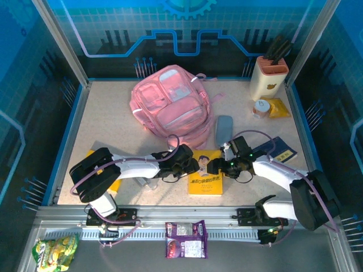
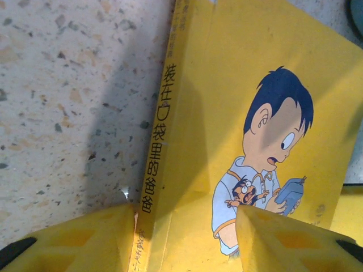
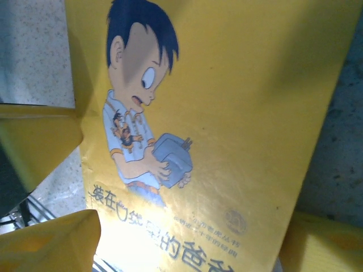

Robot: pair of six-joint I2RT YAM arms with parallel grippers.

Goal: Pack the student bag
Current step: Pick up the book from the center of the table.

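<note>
Packing is barely started, by my read: the bag (image 1: 170,105) sits back-middle on the table (image 1: 102,113), and I see nothing going into it; I can't tell whether a zipper is open. Loose, left to right: a flat yellow item (image 1: 113,184) under my left arm, the yellow book (image 1: 205,180) front-middle, the grey case (image 1: 224,129) just right of the bag, and a blue book (image 1: 279,150) further right. All of that is left to load, I'd say. Left gripper (image 2: 184,224): jaws roughly half apart, straddling the book's spine, one finger over bare table and the other over the cover. Nothing is clamped; I can't tell if the pads touch. Right gripper (image 3: 187,232): jaws wide, spread across the cover from the book's right side, with no grip made and contact unclear. The book lies flat, near the bag but apart from it. With both grippers at this one book, I judge it's the item in hand.
</note>
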